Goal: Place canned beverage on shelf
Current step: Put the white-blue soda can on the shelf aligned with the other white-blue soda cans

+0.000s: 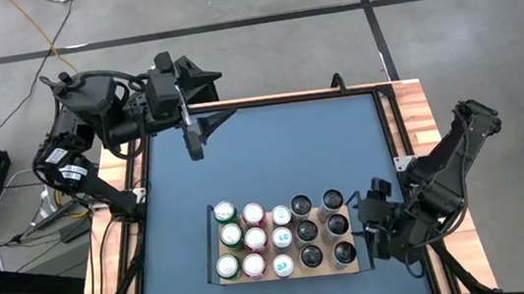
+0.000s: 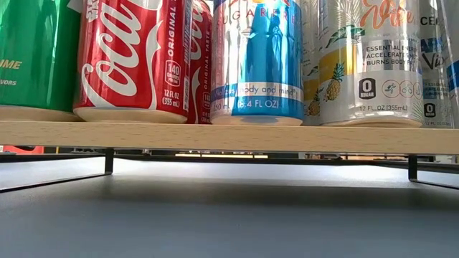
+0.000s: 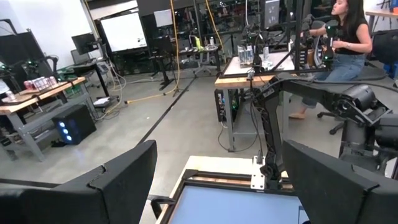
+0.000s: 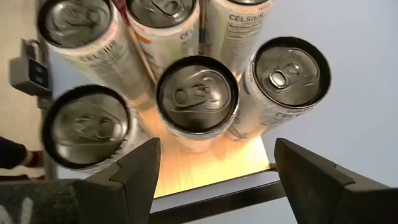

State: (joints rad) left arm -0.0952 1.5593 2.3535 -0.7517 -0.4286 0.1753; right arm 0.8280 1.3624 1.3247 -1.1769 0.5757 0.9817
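Note:
The shelf, a light-wood board on black rails, stands on the blue tabletop near its front edge and carries several canned beverages upright on their bases: silver-topped ones to the left, black-topped ones to the right. The low view shows a red cola can and a blue-and-silver can on the board. My right gripper hovers open at the shelf's right end, slanting down at a black-rimmed can, nothing between its fingers. My left gripper waits open, high over the far left corner.
Bare blue tabletop lies between the shelf and the far edge. Wood side strips and black frame rails border the table. In the left wrist view a person sits at a bench far beyond the table.

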